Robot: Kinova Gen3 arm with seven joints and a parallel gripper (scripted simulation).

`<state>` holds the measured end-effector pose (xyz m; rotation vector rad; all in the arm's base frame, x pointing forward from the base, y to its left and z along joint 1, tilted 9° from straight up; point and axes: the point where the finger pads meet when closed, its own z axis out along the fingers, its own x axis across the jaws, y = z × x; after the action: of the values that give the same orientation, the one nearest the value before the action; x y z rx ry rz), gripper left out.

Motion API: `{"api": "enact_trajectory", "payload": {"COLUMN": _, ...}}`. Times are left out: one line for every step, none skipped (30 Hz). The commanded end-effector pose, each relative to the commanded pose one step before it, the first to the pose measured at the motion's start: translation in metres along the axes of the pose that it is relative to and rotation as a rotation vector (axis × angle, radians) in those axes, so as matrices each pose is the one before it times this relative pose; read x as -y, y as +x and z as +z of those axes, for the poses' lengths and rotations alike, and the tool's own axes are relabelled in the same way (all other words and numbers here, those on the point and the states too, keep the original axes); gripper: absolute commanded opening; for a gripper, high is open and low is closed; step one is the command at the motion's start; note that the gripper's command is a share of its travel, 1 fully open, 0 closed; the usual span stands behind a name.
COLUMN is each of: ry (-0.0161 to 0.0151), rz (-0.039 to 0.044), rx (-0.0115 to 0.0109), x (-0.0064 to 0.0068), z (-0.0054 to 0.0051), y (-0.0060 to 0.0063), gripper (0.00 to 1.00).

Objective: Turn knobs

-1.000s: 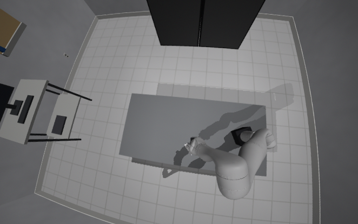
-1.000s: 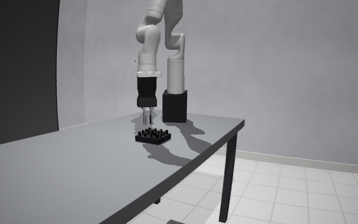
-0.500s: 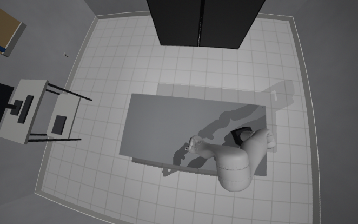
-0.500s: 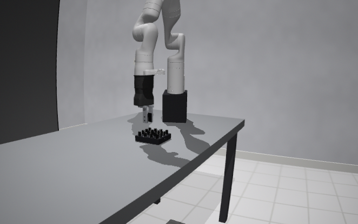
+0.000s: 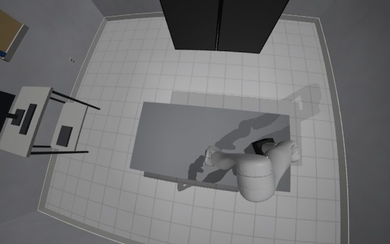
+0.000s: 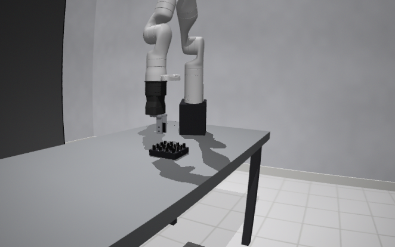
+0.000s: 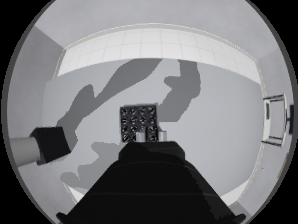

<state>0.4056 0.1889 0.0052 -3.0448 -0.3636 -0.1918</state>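
The black knob box [image 6: 162,154] [image 7: 138,115] stands flat on the grey table, its knobs upright in rows. In the wrist view its edges run nearly square with the picture, and the fingers cover part of its lower right. The white lines, marks and printed names are too small to read, and I cannot tell which side has the socket. My gripper [image 6: 161,132] [image 7: 151,131] points down with its fingers parted and nothing between them. In the exterior view it hangs above the box's level, clear of the knobs. In the top view the arm hides the box and the fingers.
The table [image 5: 171,132] [image 6: 74,185] carries the arm's black base block [image 5: 258,147] [image 6: 193,117] [image 7: 51,145], which stands apart from the box. The arm's shadows fall on the table around the box. A black cabinet [image 5: 194,26] stands beyond the table, and a desk [image 5: 32,109] stands off to the left.
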Motion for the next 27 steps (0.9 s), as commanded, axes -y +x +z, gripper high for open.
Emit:
{"api": "enact_trajectory", "payload": {"ry": 0.00155, "rz": -0.01739, "rx": -0.00558, "x": -0.00298, "z": -0.00201, "y": 0.00241, "gripper": 0.46}}
{"api": "enact_trajectory", "payload": {"ry": -0.00005, "rz": -0.00999, "rx": -0.00041, "x": -0.00017, "z": -0.00018, "y": 0.00003, "gripper": 0.46}}
{"api": "enact_trajectory", "payload": {"ry": -0.00005, "rz": -0.00844, "rx": -0.00035, "x": -0.00015, "z": -0.00015, "y": 0.00003, "gripper": 0.46}}
{"api": "enact_trajectory", "payload": {"ry": -0.00004, "rz": -0.00697, "rx": -0.00029, "x": -0.00013, "z": -0.00013, "y": 0.00002, "gripper": 0.46}}
{"api": "enact_trajectory", "payload": {"ry": -0.00003, "rz": -0.00560, "rx": -0.00023, "x": -0.00010, "z": -0.00010, "y": 0.00002, "gripper": 0.46}}
{"api": "enact_trajectory", "payload": {"ry": 0.00000, "rz": 0.00000, "rx": 0.00000, "x": 0.00000, "z": 0.00000, "y": 0.00000, "gripper": 0.46}}
{"api": "enact_trajectory", "payload": {"ry": 0.00000, "rz": 0.00000, "rx": 0.00000, "x": 0.00000, "z": 0.00000, "y": 0.00000, "gripper": 0.46}}
{"api": "enact_trajectory", "payload": {"ry": -0.00003, "rz": -0.00433, "rx": -0.00018, "x": -0.00008, "z": -0.00008, "y": 0.00001, "gripper": 0.46}}
{"api": "enact_trajectory", "payload": {"ry": -0.00002, "rz": -0.00320, "rx": -0.00014, "x": -0.00006, "z": -0.00006, "y": 0.00001, "gripper": 0.46}}
{"api": "enact_trajectory", "payload": {"ry": -0.00001, "rz": -0.00221, "rx": -0.00009, "x": -0.00004, "z": -0.00004, "y": 0.00001, "gripper": 0.46}}
{"api": "enact_trajectory", "payload": {"ry": -0.00001, "rz": -0.00138, "rx": -0.00006, "x": -0.00003, "z": -0.00002, "y": 0.00000, "gripper": 0.46}}
{"api": "enact_trajectory", "payload": {"ry": 0.00000, "rz": -0.00073, "rx": -0.00003, "x": -0.00001, "z": -0.00001, "y": 0.00000, "gripper": 0.46}}
{"api": "enact_trajectory", "payload": {"ry": 0.00000, "rz": -0.00027, "rx": -0.00001, "x": -0.00001, "z": 0.00000, "y": 0.00000, "gripper": 0.46}}
{"api": "enact_trajectory", "payload": {"ry": 0.00000, "rz": -0.00004, "rx": 0.00000, "x": 0.00000, "z": 0.00000, "y": 0.00000, "gripper": 0.46}}
{"api": "enact_trajectory", "payload": {"ry": 0.00000, "rz": 0.00000, "rx": 0.00000, "x": 0.00000, "z": 0.00000, "y": 0.00000, "gripper": 0.46}}
{"api": "enact_trajectory", "payload": {"ry": 0.00000, "rz": 0.00000, "rx": 0.00000, "x": 0.00000, "z": 0.00000, "y": 0.00000, "gripper": 0.46}}
{"api": "enact_trajectory", "payload": {"ry": 0.00000, "rz": 0.00000, "rx": 0.00000, "x": 0.00000, "z": 0.00000, "y": 0.00000, "gripper": 0.46}}
{"api": "enact_trajectory", "payload": {"ry": 0.00000, "rz": 0.00000, "rx": 0.00000, "x": 0.00000, "z": 0.00000, "y": 0.00000, "gripper": 0.46}}
{"api": "enact_trajectory", "payload": {"ry": 0.00000, "rz": 0.00000, "rx": 0.00000, "x": 0.00000, "z": 0.00000, "y": 0.00000, "gripper": 0.46}}
{"api": "enact_trajectory", "payload": {"ry": 0.00000, "rz": 0.00000, "rx": 0.00000, "x": 0.00000, "z": 0.00000, "y": 0.00000, "gripper": 0.46}}
{"api": "enact_trajectory", "payload": {"ry": 0.00000, "rz": 0.00000, "rx": 0.00000, "x": 0.00000, "z": 0.00000, "y": 0.00000, "gripper": 0.46}}
{"api": "enact_trajectory", "payload": {"ry": 0.00000, "rz": 0.00000, "rx": 0.00000, "x": 0.00000, "z": 0.00000, "y": 0.00000, "gripper": 0.46}}
{"api": "enact_trajectory", "payload": {"ry": 0.00000, "rz": 0.00000, "rx": 0.00000, "x": 0.00000, "z": 0.00000, "y": 0.00000, "gripper": 0.46}}
{"api": "enact_trajectory", "payload": {"ry": 0.00000, "rz": 0.00000, "rx": 0.00000, "x": 0.00000, "z": 0.00000, "y": 0.00000, "gripper": 0.46}}
{"api": "enact_trajectory", "payload": {"ry": 0.00000, "rz": 0.00000, "rx": 0.00000, "x": 0.00000, "z": 0.00000, "y": 0.00000, "gripper": 0.46}}
{"api": "enact_trajectory", "payload": {"ry": 0.00000, "rz": 0.00000, "rx": 0.00000, "x": 0.00000, "z": 0.00000, "y": 0.00000, "gripper": 0.46}}
{"api": "enact_trajectory", "payload": {"ry": 0.00000, "rz": 0.00000, "rx": 0.00000, "x": 0.00000, "z": 0.00000, "y": 0.00000, "gripper": 0.46}}
